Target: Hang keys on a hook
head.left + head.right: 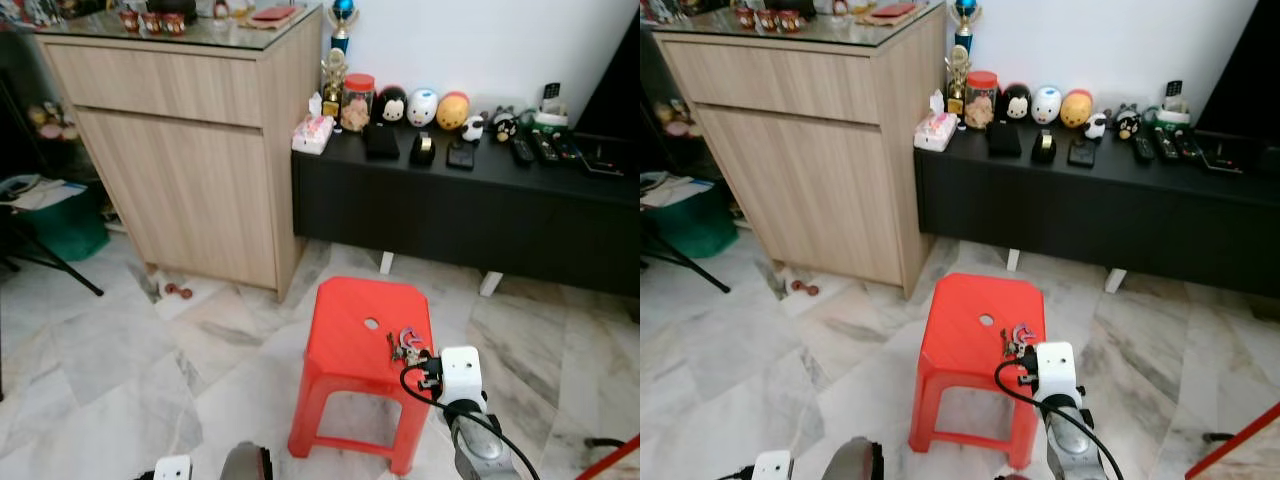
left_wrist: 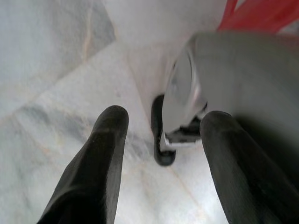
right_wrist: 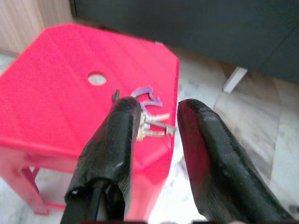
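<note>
Keys: small metal bunch [image 3: 152,122] with purple tag, lying on stool's right edge.
Stool: red moulded plastic [image 1: 350,335], ribbed top, round hole.
Right gripper: [image 3: 159,114] fingers apart, straddling keys.
Left gripper: [image 2: 159,123] spread, over marble floor [image 1: 120,360].

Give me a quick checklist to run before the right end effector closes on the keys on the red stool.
1. Keys lie on the red stool, near its edge: ok.
2. Right end effector open: ok.
3. Keys between its fingers: ok, just ahead of the tips.
4. Fingers low enough to touch the keys: cannot tell.
5. Left end effector clear, open, well above the floor: ok.
6. Hook located: cannot tell.
</note>
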You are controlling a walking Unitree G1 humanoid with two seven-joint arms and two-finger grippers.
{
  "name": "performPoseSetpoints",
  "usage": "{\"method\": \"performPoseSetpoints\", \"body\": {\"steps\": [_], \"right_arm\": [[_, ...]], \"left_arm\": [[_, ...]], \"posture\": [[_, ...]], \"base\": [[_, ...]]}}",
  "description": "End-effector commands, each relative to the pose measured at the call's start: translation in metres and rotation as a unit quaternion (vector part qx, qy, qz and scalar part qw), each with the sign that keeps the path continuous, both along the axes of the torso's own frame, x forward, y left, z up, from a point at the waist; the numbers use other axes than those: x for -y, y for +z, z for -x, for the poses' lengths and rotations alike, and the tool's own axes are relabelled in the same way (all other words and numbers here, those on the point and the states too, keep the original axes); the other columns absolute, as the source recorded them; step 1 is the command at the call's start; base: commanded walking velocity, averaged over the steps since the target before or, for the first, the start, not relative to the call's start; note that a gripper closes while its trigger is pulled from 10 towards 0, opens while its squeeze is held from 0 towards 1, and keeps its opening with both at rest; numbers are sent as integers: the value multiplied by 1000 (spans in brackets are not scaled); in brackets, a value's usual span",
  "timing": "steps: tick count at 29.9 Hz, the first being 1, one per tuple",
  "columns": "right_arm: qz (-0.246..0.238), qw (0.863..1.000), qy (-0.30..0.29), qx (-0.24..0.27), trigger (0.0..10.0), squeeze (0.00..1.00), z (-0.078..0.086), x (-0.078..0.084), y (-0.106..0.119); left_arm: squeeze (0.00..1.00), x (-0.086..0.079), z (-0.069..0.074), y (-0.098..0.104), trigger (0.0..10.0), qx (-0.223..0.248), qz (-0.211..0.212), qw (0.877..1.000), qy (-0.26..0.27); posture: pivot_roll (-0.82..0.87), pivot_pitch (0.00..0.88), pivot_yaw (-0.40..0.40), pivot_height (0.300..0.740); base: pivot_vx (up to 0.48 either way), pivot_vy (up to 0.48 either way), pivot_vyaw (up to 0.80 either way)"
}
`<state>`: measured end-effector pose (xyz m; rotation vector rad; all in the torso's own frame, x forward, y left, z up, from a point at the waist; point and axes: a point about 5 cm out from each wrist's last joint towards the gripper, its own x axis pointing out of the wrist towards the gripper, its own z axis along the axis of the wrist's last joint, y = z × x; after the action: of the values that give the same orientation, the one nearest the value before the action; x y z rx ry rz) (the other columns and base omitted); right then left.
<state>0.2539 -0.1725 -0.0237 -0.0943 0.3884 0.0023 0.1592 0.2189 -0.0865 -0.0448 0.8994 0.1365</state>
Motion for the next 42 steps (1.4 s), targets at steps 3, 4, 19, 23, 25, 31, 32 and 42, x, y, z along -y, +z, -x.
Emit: {"method": "performPoseSetpoints", "body": {"steps": [3, 4, 19, 23, 25, 31, 32, 42], "right_arm": [[10, 1000, 8, -16, 10000, 0, 1, 3, -3], [4, 1000, 5, -19, 10000, 0, 2, 2, -4], [-10, 1000, -12, -23, 10000, 0, 3, 5, -5], [-20, 999, -28, -15, 10000, 0, 2, 8, -4], [-30, 999, -40, -12, 10000, 0, 1, 9, -3], [-46, 997, -68, 4, 10000, 0, -5, 11, 3], [-51, 996, -70, 7, 10000, 0, -8, 10, 5], [-72, 994, -70, 41, 10000, 0, -13, 1, 14]], "left_arm": [[0, 14, -3, -2, 10000, -9, 8, 1000, -11], [0, 15, -4, -2, 10000, -9, 8, 1000, -12], [0, 7, -1, -2, 10000, -9, 12, 1000, -11], [0, 6, 1, -2, 10000, -12, 11, 1000, -10], [0, 6, 1, -2, 10000, -13, 11, 1000, -10], [0, 7, 2, -3, 10000, -16, 13, 1000, -11], [0, 7, 2, -3, 10000, -18, 13, 1000, -11], [0, 3, 3, -3, 10000, -22, 11, 1000, -7]], "posture": [[19, 0, -62, 643], [20, 0, -63, 643], [20, 0, -64, 643], [20, 0, -64, 643], [24, 0, -62, 643], [24, 1, -63, 643], [24, 1, -63, 643], [26, 4, -61, 643]], "base": [[0, 0, 800], [0, 0, 800], [0, 0, 187], [0, 0, 0], [0, 0, 0], [172, 0, 0], [266, 0, 0], [272, 0, -41]]}}
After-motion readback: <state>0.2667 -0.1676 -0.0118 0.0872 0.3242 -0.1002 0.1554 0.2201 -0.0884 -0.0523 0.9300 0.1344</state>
